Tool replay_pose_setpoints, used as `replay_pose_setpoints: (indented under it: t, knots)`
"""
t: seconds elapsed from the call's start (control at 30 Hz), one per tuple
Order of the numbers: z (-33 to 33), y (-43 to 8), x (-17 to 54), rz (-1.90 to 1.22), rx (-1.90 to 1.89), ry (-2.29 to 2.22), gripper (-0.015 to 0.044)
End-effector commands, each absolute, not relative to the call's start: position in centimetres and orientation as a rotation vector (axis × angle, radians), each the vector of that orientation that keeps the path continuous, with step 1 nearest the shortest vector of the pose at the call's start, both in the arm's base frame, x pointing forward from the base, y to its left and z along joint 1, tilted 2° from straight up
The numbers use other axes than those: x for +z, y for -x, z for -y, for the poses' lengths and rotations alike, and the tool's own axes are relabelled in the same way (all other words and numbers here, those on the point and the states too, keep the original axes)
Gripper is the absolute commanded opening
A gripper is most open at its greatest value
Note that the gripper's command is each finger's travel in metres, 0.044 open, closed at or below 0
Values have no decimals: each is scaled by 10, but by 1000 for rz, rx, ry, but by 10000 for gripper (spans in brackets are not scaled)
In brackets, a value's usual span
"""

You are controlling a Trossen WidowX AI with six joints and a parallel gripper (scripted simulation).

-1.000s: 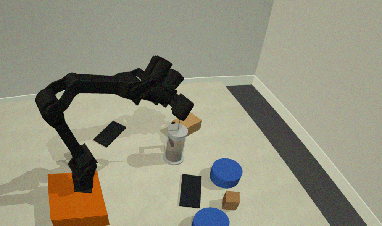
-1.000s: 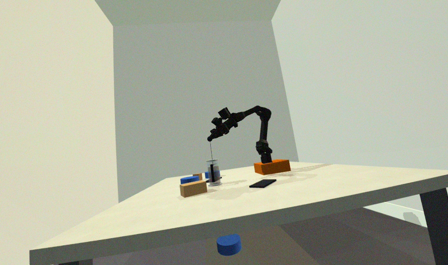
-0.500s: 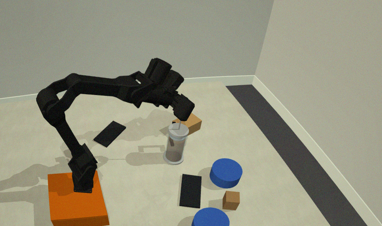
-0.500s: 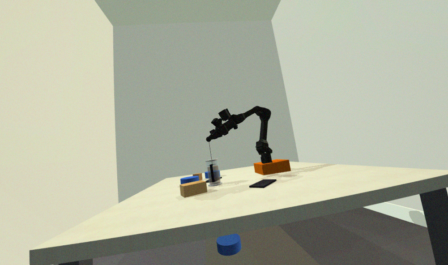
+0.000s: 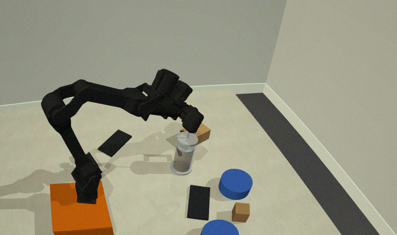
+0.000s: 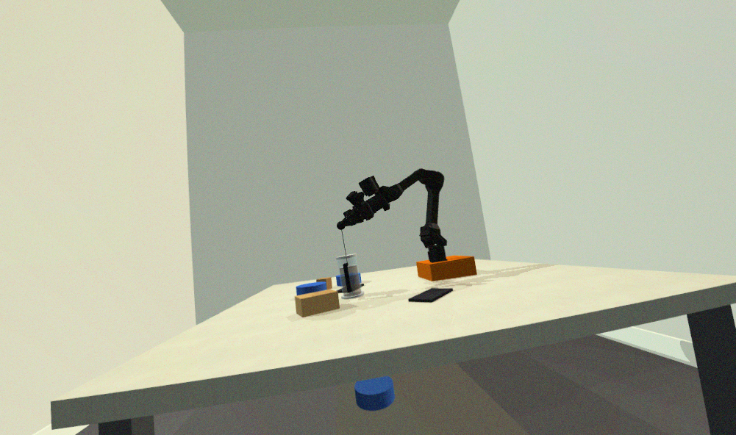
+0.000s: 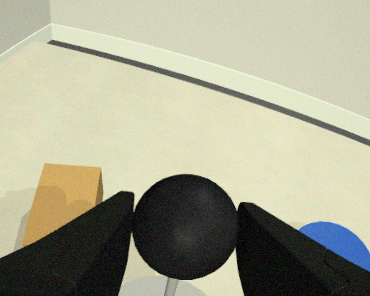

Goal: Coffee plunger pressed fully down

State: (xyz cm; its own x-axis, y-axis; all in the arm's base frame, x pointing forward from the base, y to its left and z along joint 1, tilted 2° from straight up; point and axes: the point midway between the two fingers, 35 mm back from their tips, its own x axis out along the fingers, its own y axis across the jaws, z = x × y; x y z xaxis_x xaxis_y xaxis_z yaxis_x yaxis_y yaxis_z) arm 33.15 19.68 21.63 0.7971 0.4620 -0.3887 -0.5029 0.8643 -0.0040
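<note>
The glass coffee press (image 5: 183,160) (image 6: 351,275) stands upright on the table, with its pale lid (image 5: 184,140) (image 7: 140,289) on top. The thin plunger rod (image 5: 188,135) (image 6: 343,243) (image 7: 171,287) stands well out above the lid. My gripper (image 5: 193,122) (image 7: 185,211) is shut on the round black plunger knob (image 6: 340,225) (image 7: 185,235), one finger on each side. The knob is high above the lid. In the top view the fingers hide the knob.
A wooden block (image 5: 204,133) (image 6: 317,303) (image 7: 63,200) lies close behind the press. A blue cylinder (image 5: 235,183) (image 7: 338,245), another blue cylinder (image 5: 220,228), a small wooden cube (image 5: 240,212) and a black slab (image 5: 198,202) are nearby. Another black slab (image 5: 115,143) (image 6: 431,295) lies left of the press.
</note>
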Motion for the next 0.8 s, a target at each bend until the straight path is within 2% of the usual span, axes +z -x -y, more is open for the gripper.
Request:
replay_pose_setpoints:
  t: [0.0, 0.77]
  knots:
    - [-196, -330, 185, -457, 520, 133, 125]
    - [-200, -337, 147, -456, 520, 133, 125]
